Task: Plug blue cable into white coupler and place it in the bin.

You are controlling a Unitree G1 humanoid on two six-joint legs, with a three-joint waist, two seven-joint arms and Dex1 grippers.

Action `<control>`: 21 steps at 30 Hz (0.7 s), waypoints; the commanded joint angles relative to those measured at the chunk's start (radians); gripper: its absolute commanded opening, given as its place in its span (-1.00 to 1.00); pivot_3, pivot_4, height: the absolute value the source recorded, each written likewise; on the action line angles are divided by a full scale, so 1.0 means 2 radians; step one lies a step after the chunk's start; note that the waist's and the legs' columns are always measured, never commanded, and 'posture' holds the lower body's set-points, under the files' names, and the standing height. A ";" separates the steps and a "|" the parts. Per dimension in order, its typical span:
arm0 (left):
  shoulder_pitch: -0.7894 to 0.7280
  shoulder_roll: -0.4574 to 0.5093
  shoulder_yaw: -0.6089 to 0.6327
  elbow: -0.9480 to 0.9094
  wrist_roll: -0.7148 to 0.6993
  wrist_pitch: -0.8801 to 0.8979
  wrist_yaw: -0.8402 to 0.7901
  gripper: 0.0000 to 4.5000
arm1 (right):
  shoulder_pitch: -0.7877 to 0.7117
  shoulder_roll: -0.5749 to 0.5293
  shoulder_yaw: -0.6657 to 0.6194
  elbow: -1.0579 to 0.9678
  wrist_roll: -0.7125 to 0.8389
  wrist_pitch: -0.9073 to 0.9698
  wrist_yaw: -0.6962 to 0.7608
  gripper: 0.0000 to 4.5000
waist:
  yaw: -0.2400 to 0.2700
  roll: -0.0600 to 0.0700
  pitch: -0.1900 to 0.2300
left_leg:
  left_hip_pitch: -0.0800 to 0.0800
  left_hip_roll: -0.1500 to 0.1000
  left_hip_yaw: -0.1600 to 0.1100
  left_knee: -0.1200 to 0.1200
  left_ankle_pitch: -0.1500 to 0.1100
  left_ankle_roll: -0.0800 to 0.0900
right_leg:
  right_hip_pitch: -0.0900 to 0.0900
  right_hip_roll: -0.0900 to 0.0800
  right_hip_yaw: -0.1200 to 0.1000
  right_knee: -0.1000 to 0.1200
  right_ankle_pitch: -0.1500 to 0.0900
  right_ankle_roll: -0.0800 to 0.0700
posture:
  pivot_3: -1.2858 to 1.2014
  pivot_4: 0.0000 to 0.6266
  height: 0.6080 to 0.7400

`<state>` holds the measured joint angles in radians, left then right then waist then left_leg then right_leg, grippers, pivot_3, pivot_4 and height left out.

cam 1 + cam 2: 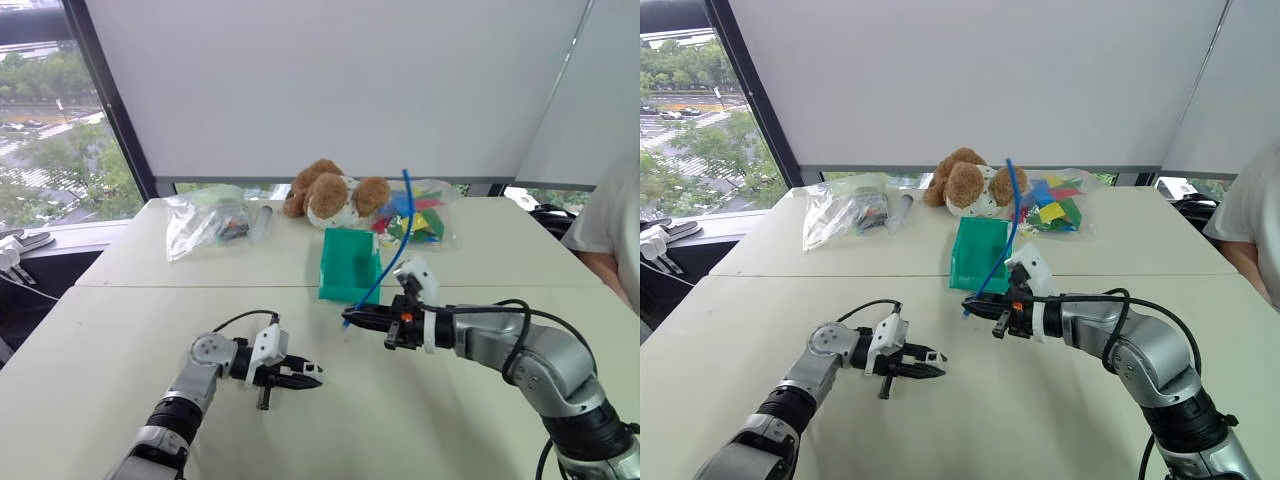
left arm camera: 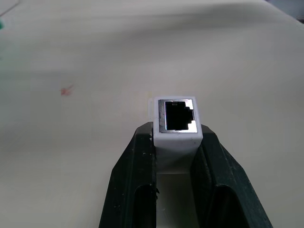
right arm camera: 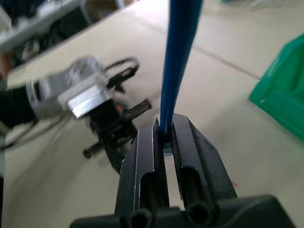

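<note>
Holding the white coupler between its two black fingers, the left claw hovers low over the pale tabletop on the left side, and it points toward the right. In the left wrist view the coupler sits pinched at the fingertips, with its dark open socket facing the wrist camera. Further back on the left of the tabletop lies a clear plastic bag with small dark items inside. Near the middle, at the far edge, a brown and white teddy bear lies, and just in front of it stands the teal-green bin; I cannot tell what is inside it. To the right of the bear there is a second clear bag with colourful pieces. The right claw is on the right of the left one, a little higher, and it points to the left toward it; the two are near but apart. Its fingers are pressed together on the blue cable close to the cable's lower end, and from there the cable rises up and curves in front of the bin and the bear. At the far right edge a person's white sleeve shows.
</note>
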<state>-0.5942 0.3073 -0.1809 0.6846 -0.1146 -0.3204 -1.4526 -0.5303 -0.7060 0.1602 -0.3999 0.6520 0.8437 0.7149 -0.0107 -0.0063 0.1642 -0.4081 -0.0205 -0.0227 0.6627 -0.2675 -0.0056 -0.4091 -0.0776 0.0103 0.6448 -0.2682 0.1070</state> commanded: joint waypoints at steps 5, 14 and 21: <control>-0.013 -0.024 -0.035 0.010 0.034 -0.002 0.038 -0.84 | -0.025 -0.018 0.052 0.023 -0.070 -0.057 0.083 -1.00 | 0.009 0.000 0.000 | 0.000 -0.001 0.000 0.001 0.000 0.000 | 0.001 0.000 0.000 0.000 0.000 0.000 | 0.03 -0.52 1.00; -0.019 -0.021 -0.084 0.036 0.083 0.008 0.044 -0.84 | -0.049 0.008 0.101 0.068 -0.133 -0.098 0.130 -1.00 | 0.013 0.000 0.000 | 0.001 -0.001 0.000 0.001 0.000 0.000 | 0.002 -0.001 0.000 -0.001 0.000 0.000 | 0.03 -0.52 1.00; -0.023 -0.017 -0.103 0.039 0.090 0.038 0.037 -0.84 | -0.053 0.025 0.112 0.081 -0.159 -0.111 0.150 -1.00 | 0.013 0.000 -0.001 | 0.001 -0.001 -0.001 0.001 0.000 0.000 | 0.003 -0.001 -0.001 -0.002 0.000 0.000 | 0.03 -0.52 1.00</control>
<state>-0.6791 0.2734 -0.3027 0.7046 -0.0185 -0.2862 -1.3801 -0.6102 -0.6664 0.3904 -0.2279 0.3411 0.6391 1.0067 0.0152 -0.0064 0.1625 -0.4062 -0.0229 -0.0247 0.6648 -0.2675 -0.0056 -0.4029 -0.0794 0.0087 0.6414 -0.2682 0.1069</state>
